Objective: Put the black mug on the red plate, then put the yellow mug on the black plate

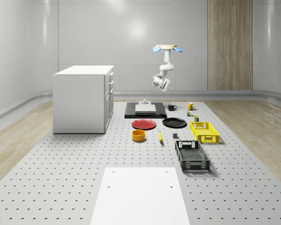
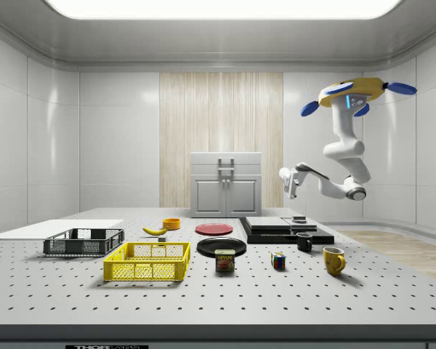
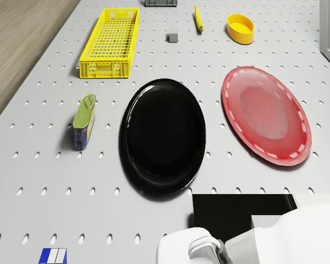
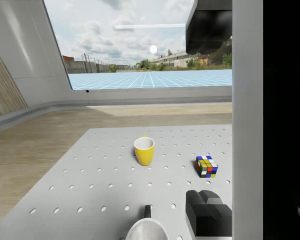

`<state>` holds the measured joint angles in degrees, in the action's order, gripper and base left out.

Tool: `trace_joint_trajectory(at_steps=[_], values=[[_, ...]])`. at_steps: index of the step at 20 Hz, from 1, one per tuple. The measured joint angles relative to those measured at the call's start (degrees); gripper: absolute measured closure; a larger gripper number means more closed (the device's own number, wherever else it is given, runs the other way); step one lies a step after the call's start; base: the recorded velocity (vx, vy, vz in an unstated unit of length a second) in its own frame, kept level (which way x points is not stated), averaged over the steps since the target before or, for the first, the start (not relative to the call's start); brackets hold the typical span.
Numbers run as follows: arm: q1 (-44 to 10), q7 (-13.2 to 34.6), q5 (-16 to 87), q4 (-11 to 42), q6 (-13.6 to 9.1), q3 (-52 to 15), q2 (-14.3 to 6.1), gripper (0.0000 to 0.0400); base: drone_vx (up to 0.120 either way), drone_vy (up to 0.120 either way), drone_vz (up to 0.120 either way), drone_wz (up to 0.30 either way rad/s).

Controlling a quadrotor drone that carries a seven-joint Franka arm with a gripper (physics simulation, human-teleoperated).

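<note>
The black mug stands on the table beside the black platform, and the yellow mug stands a little apart from it. The red plate and the black plate lie side by side, both bare. The drone hovers high over the table's mug end. My gripper hangs in the air well above the mugs, open and holding nothing.
A Rubik's cube and a can sit near the mugs. Further along are a yellow basket, a black basket, an orange bowl and a banana. A white cabinet stands at the whole-scene view's left.
</note>
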<state>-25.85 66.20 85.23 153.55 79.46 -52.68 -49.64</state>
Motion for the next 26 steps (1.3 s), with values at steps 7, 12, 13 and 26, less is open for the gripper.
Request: trace_joint_trajectory(at_steps=[7,12,13,26], values=[[-19.80,14.52,22.96,10.57,-8.80,-12.62,-5.05,0.0000,0.040,0.000,-0.086,0.000],[-27.50,19.56,27.37,12.03,-11.98,-16.38,-7.85,0.0000,-0.104,0.000,-0.048,0.000],[-28.48,20.21,27.74,12.14,-12.27,-16.85,-8.32,0.0000,-0.120,0.000,-0.120,0.000],[-34.06,24.25,27.71,12.31,-11.39,-19.98,-13.13,0.0000,-0.120,0.000,-0.074,0.000]])
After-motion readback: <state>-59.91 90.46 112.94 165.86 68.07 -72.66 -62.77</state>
